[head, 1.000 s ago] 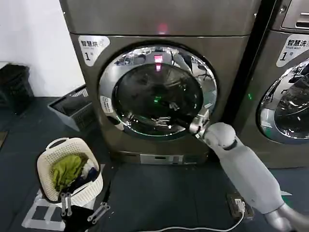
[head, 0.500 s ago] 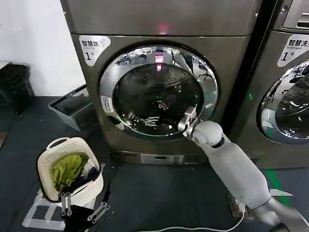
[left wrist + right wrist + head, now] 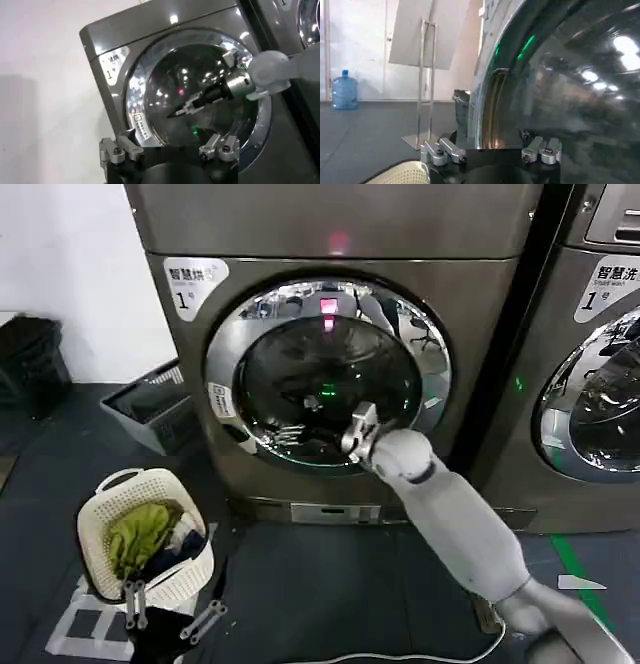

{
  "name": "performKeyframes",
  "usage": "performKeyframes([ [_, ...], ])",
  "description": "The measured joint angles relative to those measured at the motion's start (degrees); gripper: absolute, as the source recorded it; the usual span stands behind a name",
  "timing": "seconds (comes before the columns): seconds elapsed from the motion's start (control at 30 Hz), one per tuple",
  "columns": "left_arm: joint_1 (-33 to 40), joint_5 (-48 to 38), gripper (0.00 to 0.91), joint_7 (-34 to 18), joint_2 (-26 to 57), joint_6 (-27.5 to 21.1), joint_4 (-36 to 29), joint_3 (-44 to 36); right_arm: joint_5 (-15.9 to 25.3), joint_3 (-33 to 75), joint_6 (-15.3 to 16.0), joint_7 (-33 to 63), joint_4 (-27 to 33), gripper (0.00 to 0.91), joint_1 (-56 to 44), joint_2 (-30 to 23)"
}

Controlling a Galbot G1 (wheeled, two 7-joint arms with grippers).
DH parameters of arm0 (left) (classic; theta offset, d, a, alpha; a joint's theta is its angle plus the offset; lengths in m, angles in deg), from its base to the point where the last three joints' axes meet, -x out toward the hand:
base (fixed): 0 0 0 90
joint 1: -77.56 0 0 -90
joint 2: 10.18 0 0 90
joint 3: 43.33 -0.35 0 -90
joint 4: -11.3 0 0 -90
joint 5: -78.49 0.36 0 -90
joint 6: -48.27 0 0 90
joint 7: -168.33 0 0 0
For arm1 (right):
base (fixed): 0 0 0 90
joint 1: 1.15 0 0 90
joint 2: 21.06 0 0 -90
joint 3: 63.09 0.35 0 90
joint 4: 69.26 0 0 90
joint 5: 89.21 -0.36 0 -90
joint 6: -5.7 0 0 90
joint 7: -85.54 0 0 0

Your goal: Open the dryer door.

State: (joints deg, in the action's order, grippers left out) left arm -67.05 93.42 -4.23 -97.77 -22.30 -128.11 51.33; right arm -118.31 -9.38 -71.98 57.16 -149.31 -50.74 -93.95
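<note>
Facing dryer door (image 3: 325,374), dark floor (image 3: 330,584).

Three cameras facing one dryer door

The head view is looking forward and down at the dryer door (image 3: 328,374); the left wrist view is facing it from farther back, beyond the right pincer (image 3: 186,108); the right wrist view is sitting close against its glass.
</note>
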Motion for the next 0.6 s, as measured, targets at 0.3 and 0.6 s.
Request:
performKeyframes([
  [0.3,0.0,0.0,0.907,0.0,0.0,0.0,-0.1,0.0,1.1,-0.9,-0.3,0.1,3.5,0.907,1.6,-3.1],
  [0.6,-0.1,-0.1,0.907,0.0,0.0,-0.1,-0.4,0.0,2.2,-1.8,-0.9,-0.3,7.3,0.907,3.2,-5.8],
])
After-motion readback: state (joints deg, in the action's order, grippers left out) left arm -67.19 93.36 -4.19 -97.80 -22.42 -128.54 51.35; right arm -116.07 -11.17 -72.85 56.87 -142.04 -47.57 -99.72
